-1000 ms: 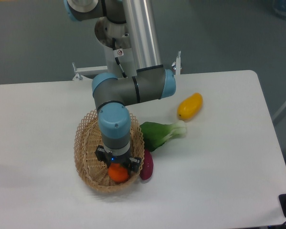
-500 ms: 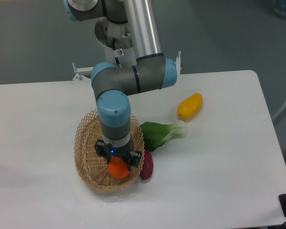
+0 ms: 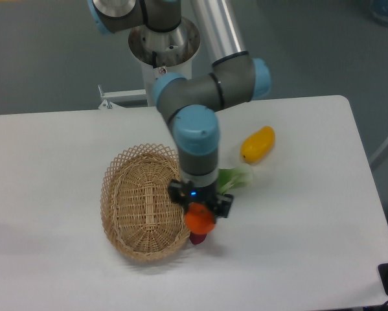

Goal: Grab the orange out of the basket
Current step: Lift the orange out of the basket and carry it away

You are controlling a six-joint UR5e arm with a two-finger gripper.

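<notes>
Orange fruit (image 3: pixel 199 220), small, round and bright, sits clamped between the fingers of the black two-finger gripper (image 3: pixel 200 216), just outside the right rim of the oval woven wicker basket (image 3: pixel 144 202) and over the white table (image 3: pixel 297 246). The fruit hangs clear of the tabletop. Directly below it a dark purple elongated vegetable (image 3: pixel 197 238) peeks out, mostly hidden by the fruit and the gripper. The light tan basket lies to the left with its woven floor bare. Behind the gripper, the grey and blue arm (image 3: pixel 197 139) hides most of a green leafy vegetable with a pale stalk (image 3: pixel 234 177). Farther back and to the right, an elongated yellow fruit (image 3: pixel 258 144) rests on the table, well apart from the basket.
</notes>
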